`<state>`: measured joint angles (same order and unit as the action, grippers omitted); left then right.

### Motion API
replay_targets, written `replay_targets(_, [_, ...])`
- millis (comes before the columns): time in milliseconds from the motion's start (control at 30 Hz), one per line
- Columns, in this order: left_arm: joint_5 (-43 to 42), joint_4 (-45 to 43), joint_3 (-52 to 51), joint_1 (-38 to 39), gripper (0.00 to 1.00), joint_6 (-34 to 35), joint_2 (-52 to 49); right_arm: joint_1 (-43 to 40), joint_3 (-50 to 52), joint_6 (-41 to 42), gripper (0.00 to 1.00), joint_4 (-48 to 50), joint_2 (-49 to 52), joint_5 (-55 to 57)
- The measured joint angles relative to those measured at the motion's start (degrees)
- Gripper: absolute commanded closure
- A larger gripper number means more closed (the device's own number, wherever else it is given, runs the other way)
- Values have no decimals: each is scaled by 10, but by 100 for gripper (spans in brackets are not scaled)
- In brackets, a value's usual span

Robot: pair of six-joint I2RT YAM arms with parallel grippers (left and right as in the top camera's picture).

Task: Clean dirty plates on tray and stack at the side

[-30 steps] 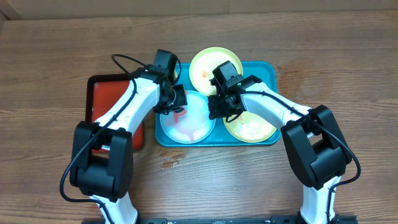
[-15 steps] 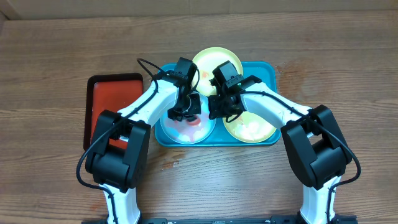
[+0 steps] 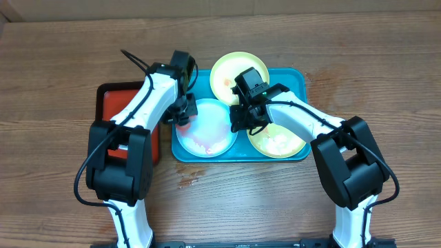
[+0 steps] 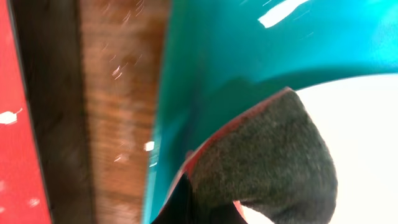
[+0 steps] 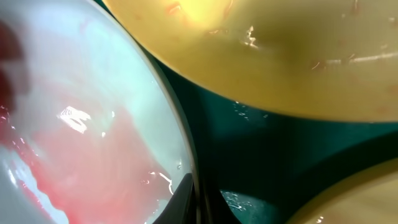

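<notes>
The turquoise tray (image 3: 298, 81) holds three plates. The pale blue plate (image 3: 210, 124) lies front left with a pink smear, one yellow-green plate (image 3: 224, 77) lies at the back and another (image 3: 281, 142) front right. My left gripper (image 3: 183, 118) is shut on a red sponge with a grey scouring face (image 4: 267, 155), pressed at the blue plate's (image 4: 367, 137) left rim. My right gripper (image 3: 238, 124) is shut on the blue plate's right rim, with the fingers (image 5: 198, 202) pinching the edge of the plate (image 5: 81, 112).
A smaller red tray (image 3: 117, 110) with a black rim lies left of the turquoise tray, and its edge also shows in the left wrist view (image 4: 18, 124). Bare wooden table (image 3: 386, 83) surrounds both trays.
My left gripper swept the sponge from the blue plate's left side to its middle and back to the left rim. The right gripper has stayed on the rim.
</notes>
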<state>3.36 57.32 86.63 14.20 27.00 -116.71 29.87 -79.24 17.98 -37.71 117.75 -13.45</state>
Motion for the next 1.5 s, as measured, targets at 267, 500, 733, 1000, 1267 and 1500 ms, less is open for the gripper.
replay_targets(267, [-144,-66,-2,12,96,-2,-1,-2,0,0,96,-1,0,3])
replay_targets(500, [-157,-132,-76,58,96,-2,-1,-2,0,0,96,-4,0,4])
replay_targets(733, [-49,-85,-71,70,96,-2,4,-1,0,-2,96,-3,1,1])
replay_targets(1000, [78,49,-8,19,96,12,-5,2,-23,-2,96,-30,1,3])
replay_targets(1267, [60,97,127,-34,96,16,-5,17,-128,-24,96,-143,2,99])
replay_targets(1500, [26,107,151,-117,96,17,13,103,-253,-40,96,-256,2,313])
